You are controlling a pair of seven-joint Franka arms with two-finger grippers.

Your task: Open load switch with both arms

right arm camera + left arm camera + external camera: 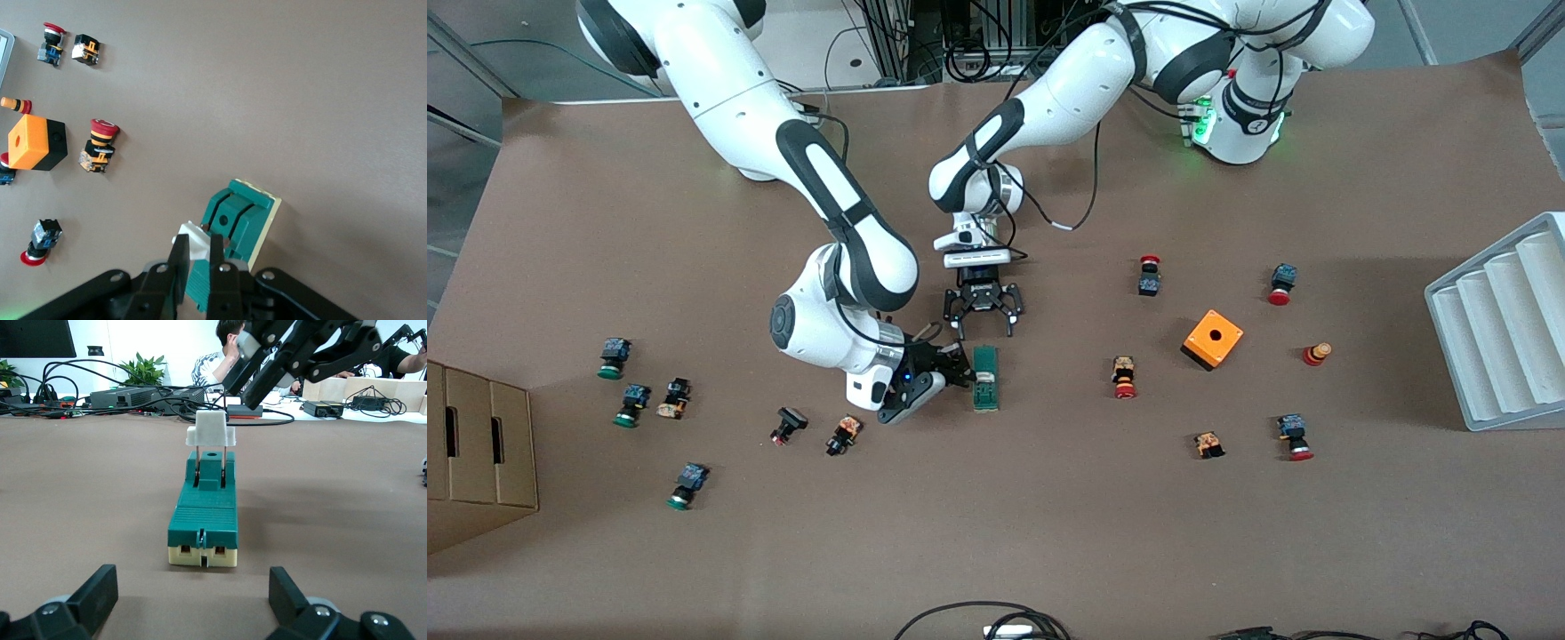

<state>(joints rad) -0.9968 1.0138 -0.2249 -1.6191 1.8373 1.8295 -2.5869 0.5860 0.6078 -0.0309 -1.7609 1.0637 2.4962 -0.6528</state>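
Starting at the right arm's end of the table (1049,516), a cardboard box (480,453) sat at the edge, toward the corner nearest the front camera. Beside it lay a loose group of green-capped push buttons (614,357), well apart from the middle.

The right arm reached down from the bases' edge to the table's middle. The right gripper (960,369) was narrow, its fingers (179,267) slightly open near the white tab (193,240) of the load switch (985,378). The dark-green switch lay flat near the table's centre, its long axis running from the bases' edge toward the front camera's edge, the tab standing upright on it.

The left gripper (984,313) stood low, just off the switch's end that faced the bases' edge. Its fingers (97,590) were spread wide and touched nothing, and the switch lay in line with the gap between them.

Toward the left arm's end, red-capped push buttons (1149,276) were scattered around an orange square box (1212,339) with a hole in its top. A pale ridged tray (1454,356) sat at that end's edge.
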